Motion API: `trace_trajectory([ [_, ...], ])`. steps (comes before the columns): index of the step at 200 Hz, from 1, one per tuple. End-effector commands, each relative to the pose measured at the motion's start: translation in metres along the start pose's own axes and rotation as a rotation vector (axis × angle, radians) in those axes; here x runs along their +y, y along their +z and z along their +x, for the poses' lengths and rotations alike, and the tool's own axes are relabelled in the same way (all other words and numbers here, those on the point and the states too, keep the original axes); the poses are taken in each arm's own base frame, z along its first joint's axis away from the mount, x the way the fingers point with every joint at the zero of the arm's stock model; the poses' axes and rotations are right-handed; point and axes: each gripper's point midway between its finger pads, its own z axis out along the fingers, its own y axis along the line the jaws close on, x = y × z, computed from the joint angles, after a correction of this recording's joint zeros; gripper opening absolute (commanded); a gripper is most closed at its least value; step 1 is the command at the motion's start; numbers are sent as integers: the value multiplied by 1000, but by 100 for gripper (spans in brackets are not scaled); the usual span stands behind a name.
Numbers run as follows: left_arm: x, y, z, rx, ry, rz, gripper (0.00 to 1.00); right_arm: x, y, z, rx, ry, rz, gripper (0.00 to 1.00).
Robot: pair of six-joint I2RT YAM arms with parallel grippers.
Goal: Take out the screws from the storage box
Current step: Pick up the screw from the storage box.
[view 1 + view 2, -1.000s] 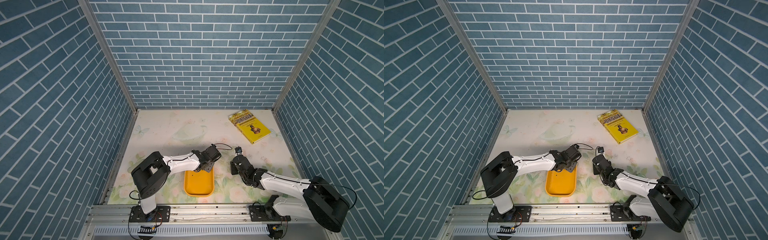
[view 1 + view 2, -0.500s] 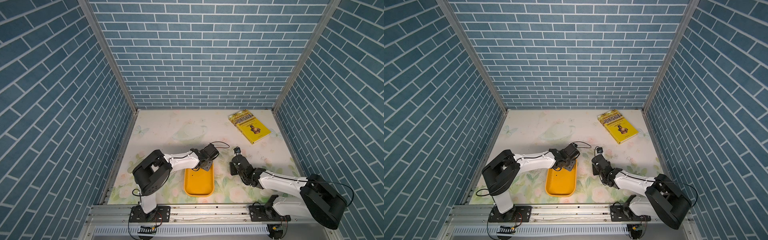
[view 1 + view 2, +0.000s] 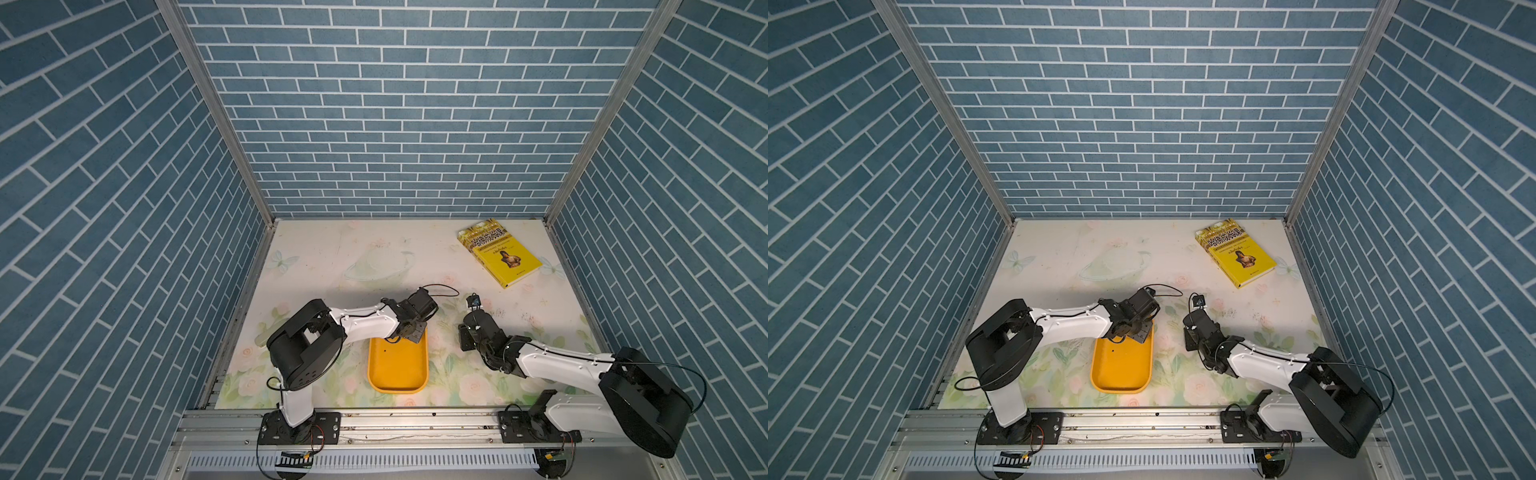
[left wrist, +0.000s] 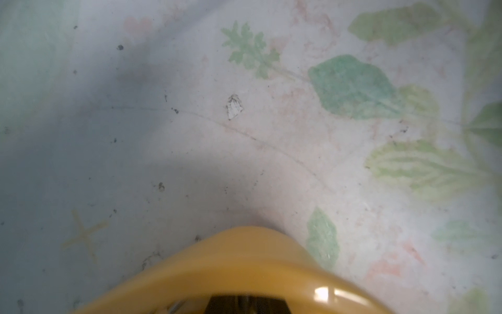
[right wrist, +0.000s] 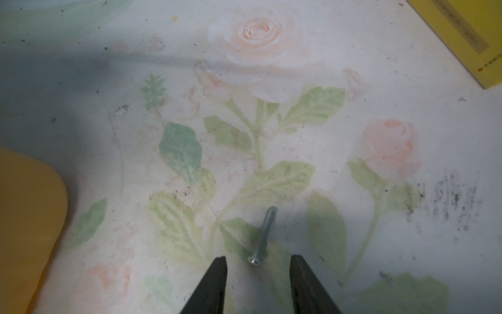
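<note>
Right fingers (image 5: 214, 282) apart, flanking the head of one screw (image 5: 264, 233) flat on the bench (image 5: 353, 81) — untouched. Left fingers (image 3: 415, 334) at storage box (image 3: 397, 370) far end — spread unreadable.

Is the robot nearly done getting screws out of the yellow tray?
One screw lies out on the mat, at the open right gripper. The left gripper is down at the far end of the storage box; any catch is hidden. Its visible floor looks almost bare, so little seems left.
</note>
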Motion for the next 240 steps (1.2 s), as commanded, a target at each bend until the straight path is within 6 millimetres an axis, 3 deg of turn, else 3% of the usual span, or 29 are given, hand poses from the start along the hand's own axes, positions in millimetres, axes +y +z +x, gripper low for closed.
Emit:
trace_trajectory([
  [1, 11, 16, 37, 119, 19, -38, 10, 5, -1, -12, -26, -14, -18, 43],
  [23, 10, 11, 31, 96, 14, -30, 0, 6, -3, -15, -37, -11, -22, 43],
  [83, 12, -1, 18, 49, 2, -32, 0, 8, -5, -17, -47, -14, -35, 43],
  [126, 0, -58, -25, -133, -57, 80, 0, 9, -12, -24, -82, -15, -52, 42],
  [154, -3, -85, -41, -210, -73, 131, 0, 10, -20, -31, -117, -9, -70, 43],
  [240, 23, -124, -31, -329, -170, 106, 0, 23, -60, -53, -283, -11, -229, 51],
])
